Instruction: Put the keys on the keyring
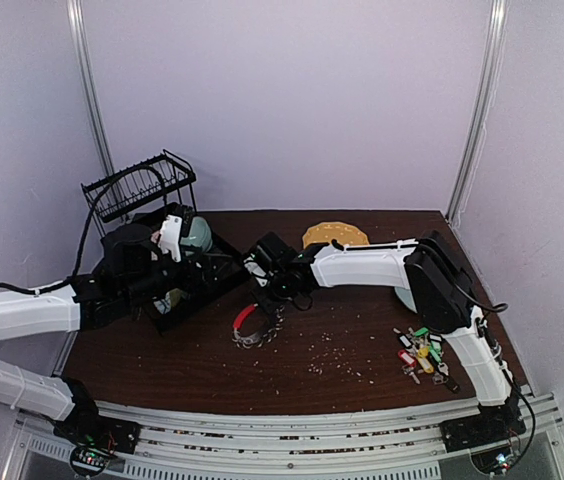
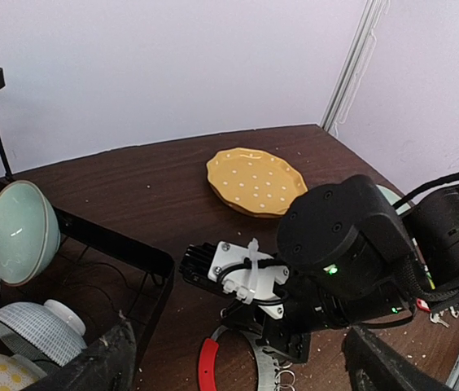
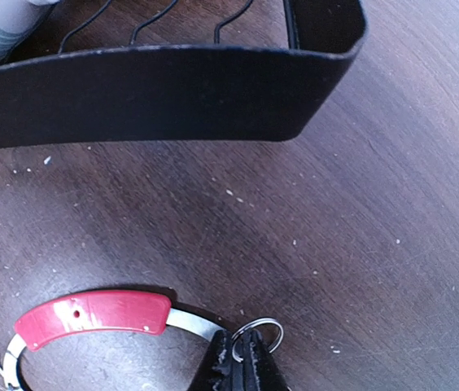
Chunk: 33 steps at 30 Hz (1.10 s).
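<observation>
We see the right tool [image 3: 235, 354] pinching the keyring [image 3: 91, 316]; the keys [image 1: 420, 352] lie well right of the keyring, on that tool's side.

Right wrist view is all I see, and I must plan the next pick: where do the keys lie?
Observer: The keys lie in a heap by the base of the right arm, apart from the keyring.
Operator: And the left gripper?
Observer: The left gripper is open wide and empty, by the dish rack.
Operator: Anything farther back?
Observer: A yellow dotted plate lies behind the right arm.
</observation>
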### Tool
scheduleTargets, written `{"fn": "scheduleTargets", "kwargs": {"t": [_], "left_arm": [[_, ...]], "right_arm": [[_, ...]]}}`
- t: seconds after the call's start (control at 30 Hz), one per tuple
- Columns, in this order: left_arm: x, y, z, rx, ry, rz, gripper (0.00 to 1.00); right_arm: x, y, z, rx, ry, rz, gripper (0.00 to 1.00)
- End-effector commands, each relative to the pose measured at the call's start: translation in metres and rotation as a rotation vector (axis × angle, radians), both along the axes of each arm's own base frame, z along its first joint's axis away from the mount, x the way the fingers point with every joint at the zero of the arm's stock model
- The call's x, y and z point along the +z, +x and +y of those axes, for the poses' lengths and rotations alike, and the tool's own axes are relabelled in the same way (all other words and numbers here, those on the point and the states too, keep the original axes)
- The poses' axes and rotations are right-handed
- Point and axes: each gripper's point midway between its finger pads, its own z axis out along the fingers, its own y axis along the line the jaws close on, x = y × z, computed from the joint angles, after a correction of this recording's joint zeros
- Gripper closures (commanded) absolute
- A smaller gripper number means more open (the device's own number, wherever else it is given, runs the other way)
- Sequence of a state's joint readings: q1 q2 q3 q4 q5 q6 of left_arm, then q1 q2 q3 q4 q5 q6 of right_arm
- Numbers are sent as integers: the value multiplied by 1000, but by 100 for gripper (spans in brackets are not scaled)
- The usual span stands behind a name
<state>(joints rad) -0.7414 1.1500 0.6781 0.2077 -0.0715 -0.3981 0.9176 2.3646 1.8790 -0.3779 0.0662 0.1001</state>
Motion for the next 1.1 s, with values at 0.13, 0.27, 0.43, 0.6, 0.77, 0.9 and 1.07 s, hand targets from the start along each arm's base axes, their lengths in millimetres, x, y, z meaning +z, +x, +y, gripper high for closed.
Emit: {"fn": "scheduleTargets", "kwargs": {"t": [0.13,0.27,0.43,0.6,0.77,0.9,1.07], "left_arm": [[17,-1,4,10,-17,-47,8],[18,-1,5,13,-16,-51,8],[18,-1,5,12,-14,-52,8],[19,-2,6,15,-14,-52,8],[19,-3,6,6,-9,-61,7],[30,-10,3,-40,-27,-109,7],[43,-15,8,-34,-60,-149,7]], "right_arm": [[-6,4,-8,-35,-52,-11,87],[-7,3,-9,-36,-52,-1,90],[-5,1,-7,-33,-40,9,100],[23,-2,1,-11,28,0,100],[76,-21,13,81,208,-16,100],[125,-37,15,161,356,-72,100],[145,-35,0,133,371,-126,100]]}}
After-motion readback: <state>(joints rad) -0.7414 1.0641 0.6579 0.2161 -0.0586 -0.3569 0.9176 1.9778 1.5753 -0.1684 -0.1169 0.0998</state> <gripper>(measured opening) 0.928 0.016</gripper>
